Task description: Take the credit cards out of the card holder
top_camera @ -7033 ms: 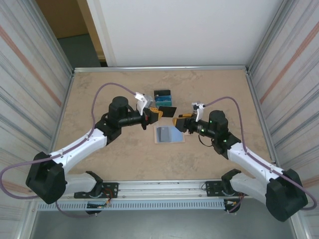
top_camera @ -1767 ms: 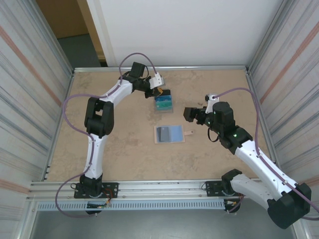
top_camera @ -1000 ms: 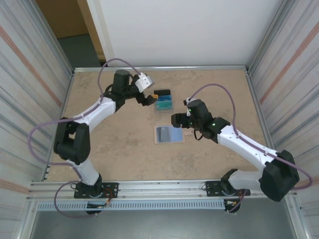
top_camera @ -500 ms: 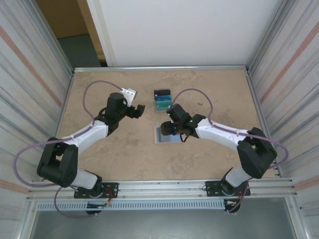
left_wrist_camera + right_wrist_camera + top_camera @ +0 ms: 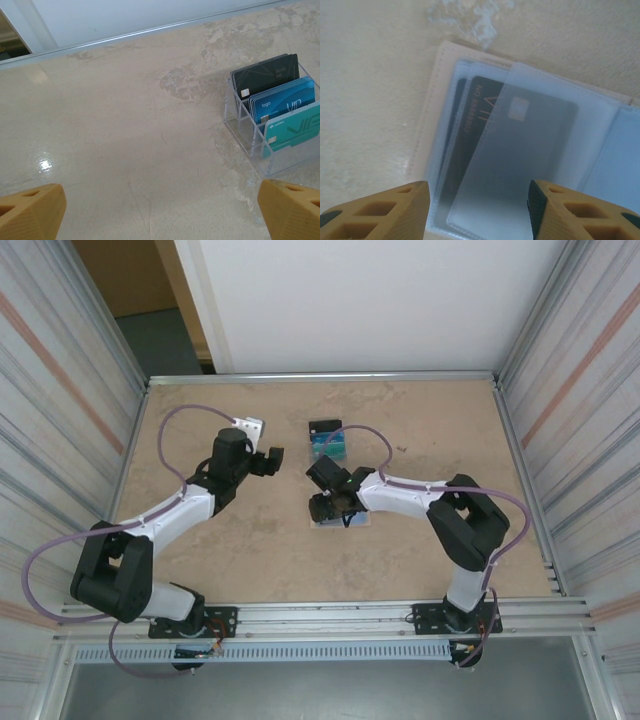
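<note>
Tabletop point(image 5: 440, 420) — right pincer point(image 5: 475, 192) half-open over holder point(image 5: 520, 135)

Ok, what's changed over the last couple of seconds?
The right gripper swung in from the right and now hovers over the open card holder and its black card, gripping nothing. The left gripper, open, pulled back from the clear card stand toward the left. Holder and stand stayed put.

bright, even light; small glare spot on the table point(image 5: 45, 164); card holder point(image 5: 597, 145) softly blurred up close
</note>
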